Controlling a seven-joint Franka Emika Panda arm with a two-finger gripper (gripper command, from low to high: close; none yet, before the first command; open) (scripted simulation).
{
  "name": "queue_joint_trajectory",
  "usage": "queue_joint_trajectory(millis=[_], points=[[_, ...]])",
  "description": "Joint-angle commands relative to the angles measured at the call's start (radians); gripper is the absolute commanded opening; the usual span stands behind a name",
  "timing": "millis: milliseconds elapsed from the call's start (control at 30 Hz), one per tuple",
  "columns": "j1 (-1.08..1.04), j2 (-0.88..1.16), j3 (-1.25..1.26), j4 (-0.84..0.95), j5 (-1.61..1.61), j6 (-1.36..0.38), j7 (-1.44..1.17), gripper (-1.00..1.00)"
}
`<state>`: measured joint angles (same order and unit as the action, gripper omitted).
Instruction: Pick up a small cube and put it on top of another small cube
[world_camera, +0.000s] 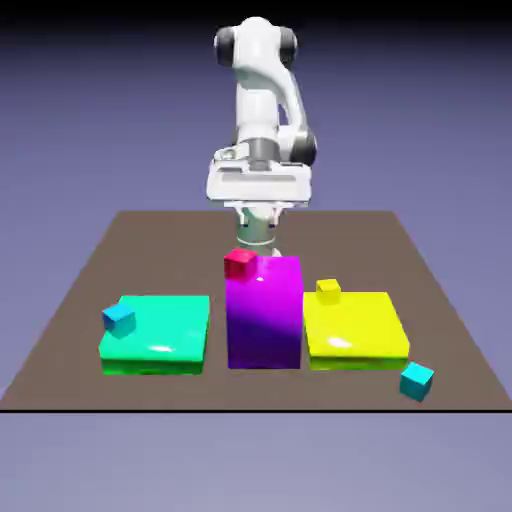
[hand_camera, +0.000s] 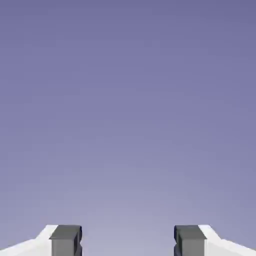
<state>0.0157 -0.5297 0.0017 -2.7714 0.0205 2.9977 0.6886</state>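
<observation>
Sitting on the brown table (world_camera: 80, 300), going across the exterior view from its left: a bluer sky-cyan small cube (world_camera: 119, 319) rests on the left edge of a flat teal-green slab (world_camera: 160, 333), partly overhanging that edge. Next, mid-table, a tall purple block (world_camera: 264, 312) stands upright just beside the slab, with a narrow gap between them. A small red cube (world_camera: 239, 262) sits at the purple block's top left corner; whether it rests on the block or on something behind it cannot be told from this angle. Right of the purple block, just beside it, lies a flat yellow slab (world_camera: 355, 328) with a small yellow cube (world_camera: 328, 290) on its far left corner. The small cube (world_camera: 417, 380), teal, sits alone on the table off the yellow slab's near right corner, close to the table's front edge, touching nothing and well apart from the arm. The white arm (world_camera: 262, 110) stands folded behind the purple block, with the hand held above and behind the red cube. In the hand view the gripper (hand_camera: 128, 241) shows two grey fingertips (hand_camera: 65, 240) spread wide apart, nothing between them, only plain blue-violet backdrop ahead.
</observation>
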Motion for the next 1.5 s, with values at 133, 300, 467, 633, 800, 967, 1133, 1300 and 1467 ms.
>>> queue_joint_trajectory(millis=[133, 300, 467, 633, 800, 967, 1133, 1300, 1467], points=[[0.015, 0.167, 0.007, 0.160, 0.085, -0.163, -0.218, 0.00], [0.031, 0.334, 0.014, 0.320, 0.170, -0.326, -0.435, 0.00], [0.046, 0.501, 0.021, 0.480, 0.256, -0.489, -0.652, 0.00], [0.061, 0.668, 0.028, 0.640, 0.341, -0.652, -0.870, 0.00], [0.076, 0.836, 0.035, 0.800, 0.426, -0.815, -1.087, 0.00], [0.092, 1.003, 0.042, 0.960, 0.511, -0.979, -1.305, 0.00], [0.107, 1.170, 0.049, 1.120, 0.596, -1.142, -1.522, 0.00], [0.122, 1.337, 0.056, 1.280, 0.682, -1.305, -1.740, 0.00], [0.138, 1.504, 0.063, 1.439, 0.767, -1.468, -1.957, 0.00]])
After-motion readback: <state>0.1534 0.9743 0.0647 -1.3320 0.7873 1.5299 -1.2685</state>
